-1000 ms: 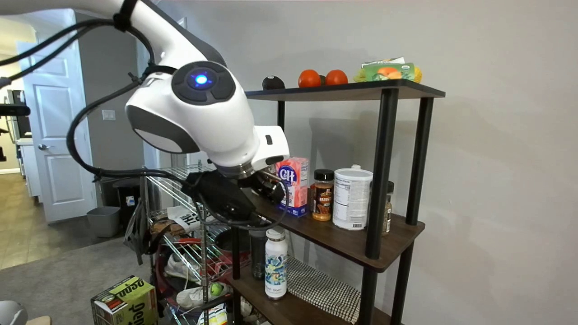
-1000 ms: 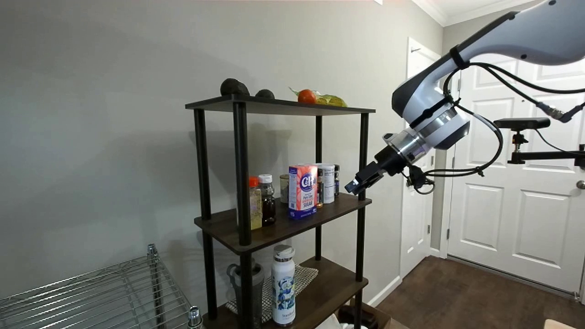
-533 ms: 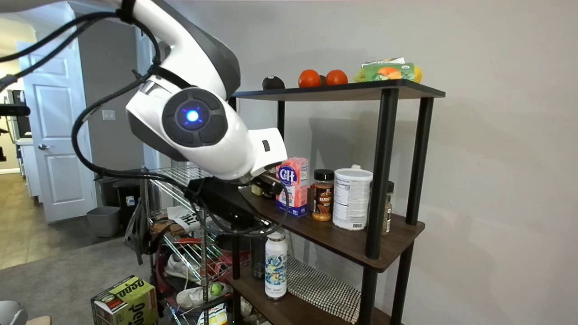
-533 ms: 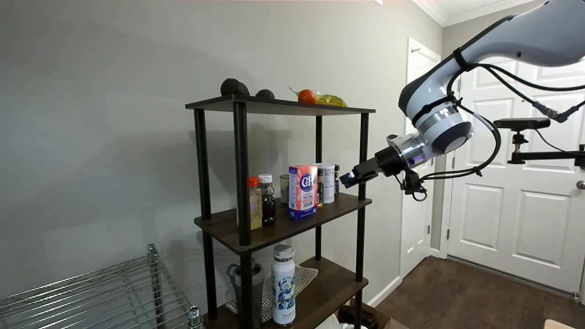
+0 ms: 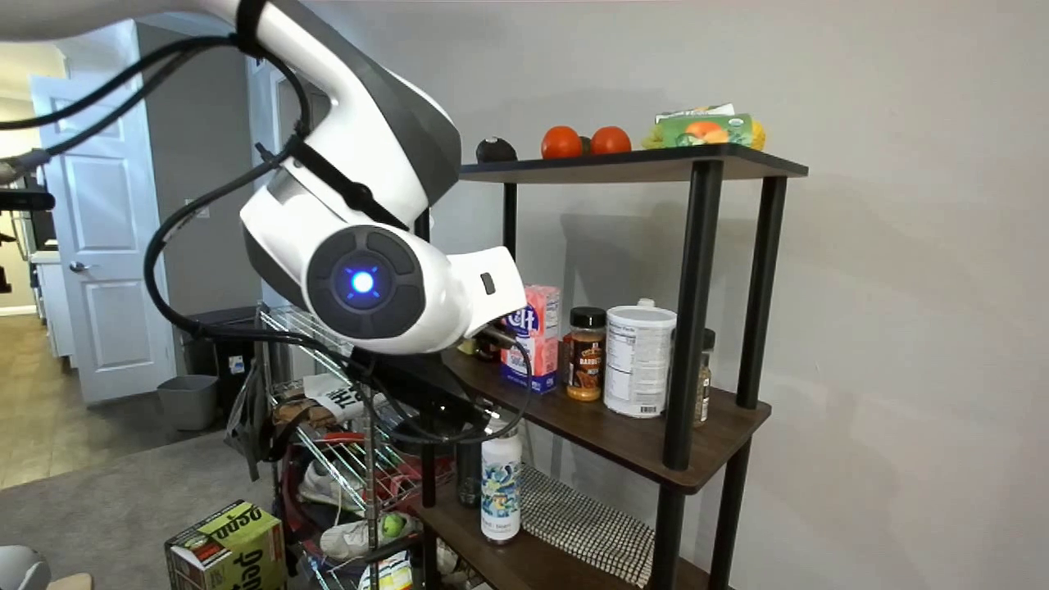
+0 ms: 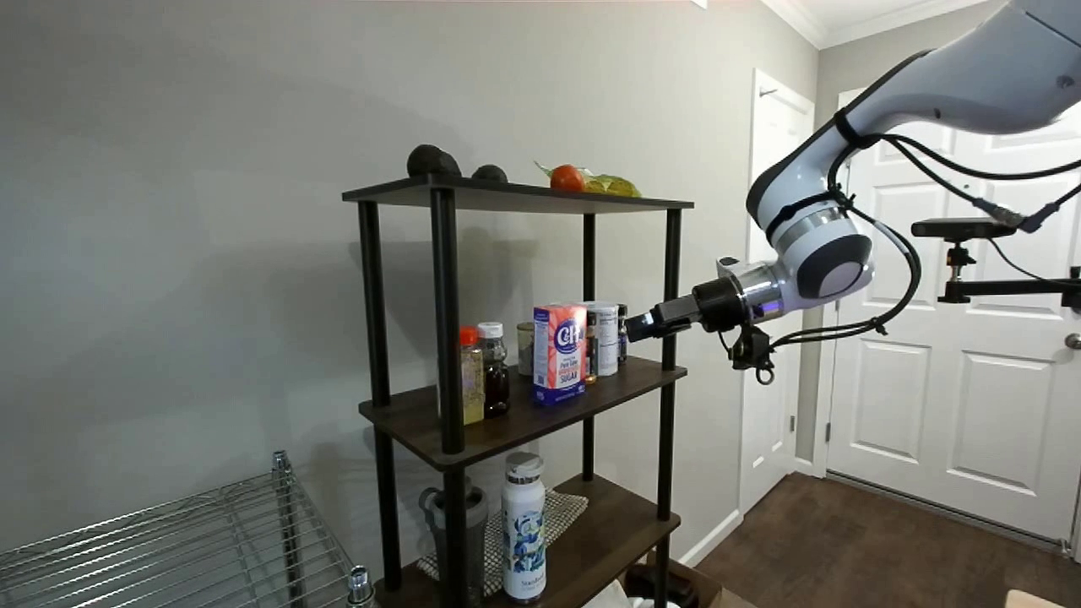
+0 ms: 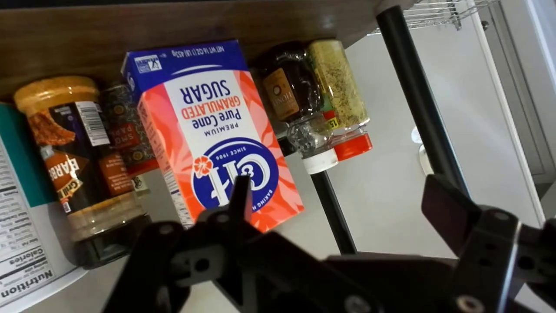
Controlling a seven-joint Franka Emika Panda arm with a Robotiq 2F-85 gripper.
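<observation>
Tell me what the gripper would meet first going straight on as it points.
Probably the sugar box, partly covered by one finger of the gripper in the wrist view; the honey bottle looks farther back. Depth is unclear.

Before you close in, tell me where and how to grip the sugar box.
Pinch the sugar box across the upper half of its narrow sides, probably best from the open front of the shelf: it stands upright near the front edge, broad face outward, with the honey bottle set farther back.
</observation>
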